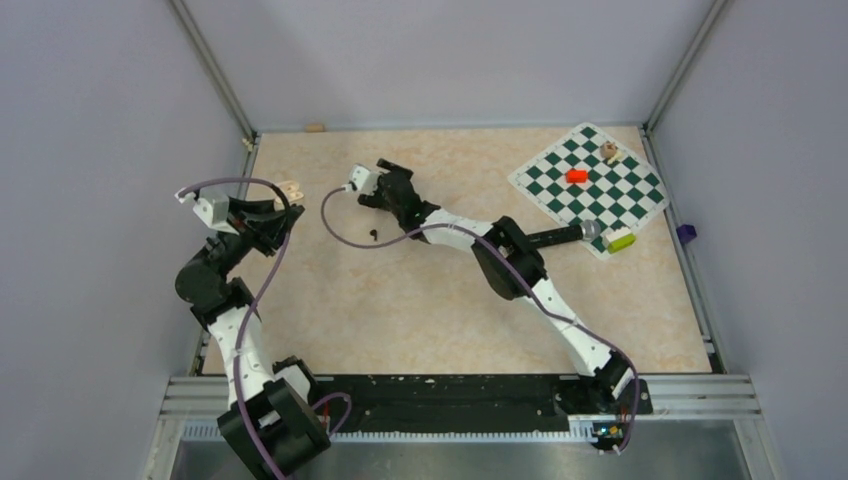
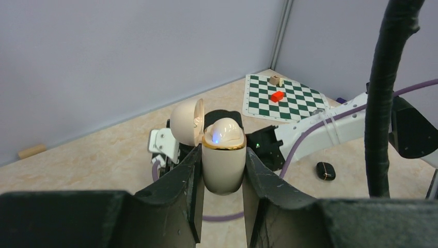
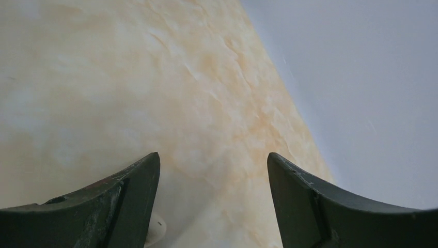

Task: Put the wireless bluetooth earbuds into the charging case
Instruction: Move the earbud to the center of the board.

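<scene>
The left wrist view shows the left gripper (image 2: 222, 152) clamped on the cream charging case (image 2: 222, 173), which stands upright with its lid (image 2: 186, 121) swung open toward 10 o'clock. 1 cream rounded piece (image 2: 223, 133) with a blue light sits inside. A small glossy black item (image 2: 325, 171), bud or box I cannot tell, lies on the table (image 2: 103, 155) at 3 o'clock. The right wrist view shows the right gripper (image 3: 213, 160), fingers apart above the table.
</scene>
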`<action>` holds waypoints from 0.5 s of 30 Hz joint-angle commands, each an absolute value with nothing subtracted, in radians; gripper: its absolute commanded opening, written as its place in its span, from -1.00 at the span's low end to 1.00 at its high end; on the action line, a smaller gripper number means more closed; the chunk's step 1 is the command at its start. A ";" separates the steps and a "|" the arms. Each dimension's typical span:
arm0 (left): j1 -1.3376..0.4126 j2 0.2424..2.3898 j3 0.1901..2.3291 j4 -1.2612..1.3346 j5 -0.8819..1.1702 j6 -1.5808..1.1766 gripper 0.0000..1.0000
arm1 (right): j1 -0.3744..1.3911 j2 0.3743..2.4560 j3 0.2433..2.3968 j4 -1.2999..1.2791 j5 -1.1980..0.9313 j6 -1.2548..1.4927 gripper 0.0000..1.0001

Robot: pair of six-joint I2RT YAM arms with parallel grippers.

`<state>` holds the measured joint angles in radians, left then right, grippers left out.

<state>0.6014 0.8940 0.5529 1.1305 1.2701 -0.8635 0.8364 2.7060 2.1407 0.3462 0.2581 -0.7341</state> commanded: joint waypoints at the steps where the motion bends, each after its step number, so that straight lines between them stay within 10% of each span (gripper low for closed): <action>1: 0.608 0.870 0.547 1.201 1.254 -0.883 -1.00 | 0.759 2.606 2.129 0.117 0.260 -0.607 0.52; 15: 0.606 0.857 0.528 1.256 1.239 -0.918 -1.00 | 0.497 2.398 2.243 -0.245 -0.402 0.061 0.41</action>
<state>0.6010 0.8783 0.5400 1.1889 1.2625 -0.8970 0.5606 2.5042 2.1643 -0.1562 -0.1253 -0.2981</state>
